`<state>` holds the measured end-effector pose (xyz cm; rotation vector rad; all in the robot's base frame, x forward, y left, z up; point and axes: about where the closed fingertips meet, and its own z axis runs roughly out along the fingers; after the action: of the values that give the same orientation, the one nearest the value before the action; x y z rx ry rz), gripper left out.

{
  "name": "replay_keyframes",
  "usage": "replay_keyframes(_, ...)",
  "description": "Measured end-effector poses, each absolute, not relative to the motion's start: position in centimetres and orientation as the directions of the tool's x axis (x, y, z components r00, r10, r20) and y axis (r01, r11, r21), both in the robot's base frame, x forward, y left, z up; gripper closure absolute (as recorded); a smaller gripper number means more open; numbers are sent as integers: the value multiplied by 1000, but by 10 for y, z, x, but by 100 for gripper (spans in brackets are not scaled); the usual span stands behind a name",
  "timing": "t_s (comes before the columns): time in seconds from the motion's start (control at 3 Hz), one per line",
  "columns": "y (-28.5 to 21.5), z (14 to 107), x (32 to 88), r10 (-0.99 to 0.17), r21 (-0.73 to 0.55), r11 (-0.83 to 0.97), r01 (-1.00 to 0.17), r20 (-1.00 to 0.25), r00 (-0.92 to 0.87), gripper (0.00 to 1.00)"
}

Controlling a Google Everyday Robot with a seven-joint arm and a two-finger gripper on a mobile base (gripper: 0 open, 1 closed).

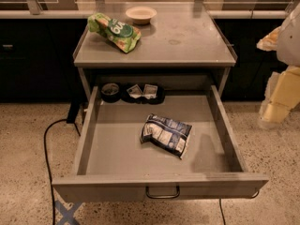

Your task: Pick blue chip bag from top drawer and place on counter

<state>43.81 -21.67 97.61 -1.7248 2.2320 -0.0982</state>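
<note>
Claw hangs right of the pulled-out top drawer, wide open; blue chip bag lies exposed inside, ready for picking.

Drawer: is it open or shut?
Open: the drawer is pulled out, blue chip bag lying inside. The gripper is at the picture's right edge, outside it.

Dim, warm light from above — soft sheen on the counter, deep shadow at the back of the top drawer; the gripper shows pale at the right edge.
</note>
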Motion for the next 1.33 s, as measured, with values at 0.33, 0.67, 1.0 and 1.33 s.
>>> replay_keyframes(0.33,-217,976,438,-953,-245,270,-931,-207,-222,0)
replay_keyframes(0.67,-212,973,440,-954,-247,259,-934,-215,-208,0)
replay_keyframes(1.0,-196,943,455,-960,-244,230,-942,-218,-178,0)
replay_keyframes(1.33,-183,891,493,-962,-235,212,-948,-221,-160,0)
